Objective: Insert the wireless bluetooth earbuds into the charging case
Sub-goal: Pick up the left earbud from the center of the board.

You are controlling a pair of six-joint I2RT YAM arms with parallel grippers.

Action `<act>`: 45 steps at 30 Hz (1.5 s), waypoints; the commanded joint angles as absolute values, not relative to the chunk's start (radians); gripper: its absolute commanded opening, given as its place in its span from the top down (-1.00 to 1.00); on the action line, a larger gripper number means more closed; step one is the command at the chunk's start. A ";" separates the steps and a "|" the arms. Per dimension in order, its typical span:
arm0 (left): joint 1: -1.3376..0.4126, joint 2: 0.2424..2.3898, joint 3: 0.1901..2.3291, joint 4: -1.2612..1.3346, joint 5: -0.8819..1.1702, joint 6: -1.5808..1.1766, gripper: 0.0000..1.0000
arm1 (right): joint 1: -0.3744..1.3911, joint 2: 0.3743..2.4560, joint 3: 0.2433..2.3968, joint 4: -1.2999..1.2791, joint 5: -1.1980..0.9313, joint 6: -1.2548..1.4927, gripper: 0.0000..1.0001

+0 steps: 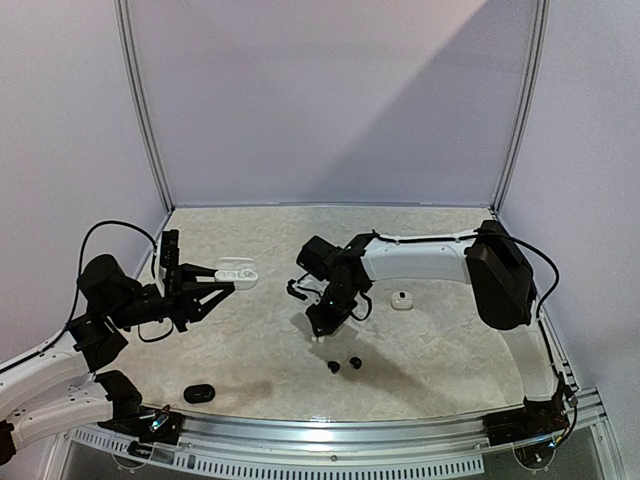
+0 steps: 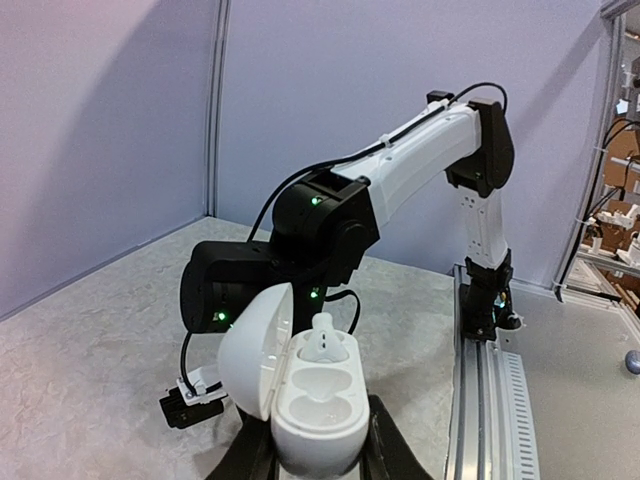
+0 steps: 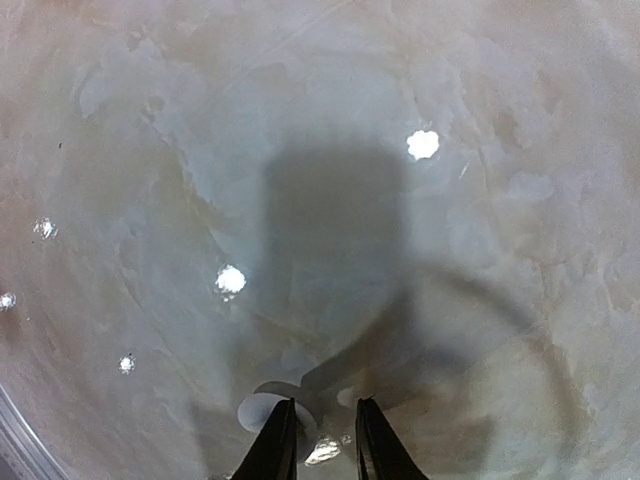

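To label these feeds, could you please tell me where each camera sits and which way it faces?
Top external: above, behind the bases, looking down on the table; both arms show.
Left wrist: level, past its held white case toward the right arm.
Right wrist: straight down at the table; own fingers show.
Shared: top and left wrist both show case and right arm.

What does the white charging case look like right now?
The white charging case is a smooth, glossy, egg-shaped shell that looks like plastic. Its lid is swung open to one side. Inside are two hollows: the far one holds a white earbud, the near one is empty. The left end effector grips it.
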State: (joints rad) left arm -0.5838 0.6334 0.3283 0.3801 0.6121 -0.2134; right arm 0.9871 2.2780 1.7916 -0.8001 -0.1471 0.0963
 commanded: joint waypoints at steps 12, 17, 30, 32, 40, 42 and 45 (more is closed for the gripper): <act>-0.568 0.629 0.319 0.377 0.604 -0.200 1.00 | 1.019 2.217 1.718 -0.837 -0.228 0.134 0.53; -0.568 0.629 0.319 0.377 0.604 -0.197 1.00 | 1.024 2.203 1.696 -0.824 -0.232 0.143 0.64; -0.568 0.629 0.319 0.374 0.609 -0.194 1.00 | 1.025 2.160 1.692 -0.815 -0.236 0.150 1.00; -0.568 0.627 0.319 0.376 0.615 -0.192 1.00 | 1.025 2.122 1.707 -0.826 -0.209 0.145 1.00; -0.569 0.627 0.318 0.392 0.714 -0.116 1.00 | 1.023 1.902 1.830 -0.863 -0.062 0.079 1.00; -0.570 0.628 0.318 0.398 0.739 -0.103 1.00 | 1.030 1.829 1.853 -0.834 -0.037 0.061 1.00; -0.573 0.630 0.319 0.402 0.784 -0.063 1.00 | 1.080 1.759 1.892 -0.784 0.021 -0.016 1.00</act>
State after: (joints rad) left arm -0.5835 0.6334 0.3279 0.3840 0.7052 -0.1276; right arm 1.0256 1.8679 1.8313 -0.8364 -0.0757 0.0803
